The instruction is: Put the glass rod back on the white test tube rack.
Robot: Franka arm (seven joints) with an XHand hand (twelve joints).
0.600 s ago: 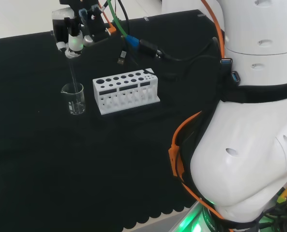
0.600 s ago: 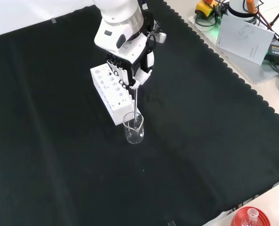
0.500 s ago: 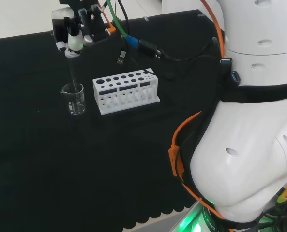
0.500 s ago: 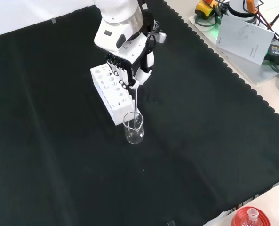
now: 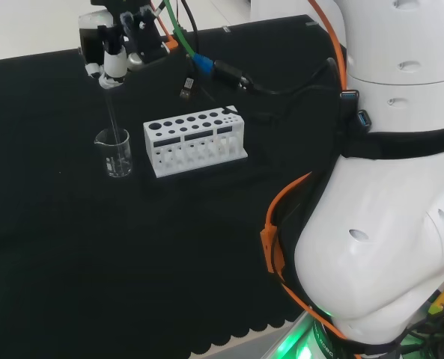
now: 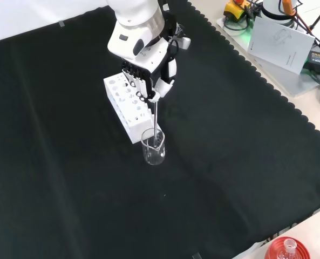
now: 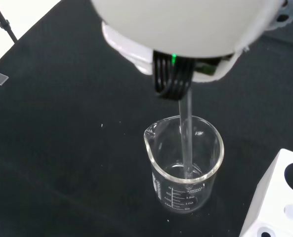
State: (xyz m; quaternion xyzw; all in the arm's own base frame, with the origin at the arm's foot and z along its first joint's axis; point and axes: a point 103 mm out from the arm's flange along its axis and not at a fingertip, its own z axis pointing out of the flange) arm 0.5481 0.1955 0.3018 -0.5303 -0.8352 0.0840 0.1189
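Above small clear glass beaker (image 6: 154,148), your black-and-white hand (image 6: 150,81) pinches thin clear glass rod (image 6: 156,120), tip down inside beaker. White plastic test tube rack (image 5: 195,140) just beside. Lift straight, or rod tips beaker over.

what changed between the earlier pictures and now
The hand has stayed where it was, holding the glass rod, its tip still inside the beaker. Grip unchanged; beaker and white rack have not moved.
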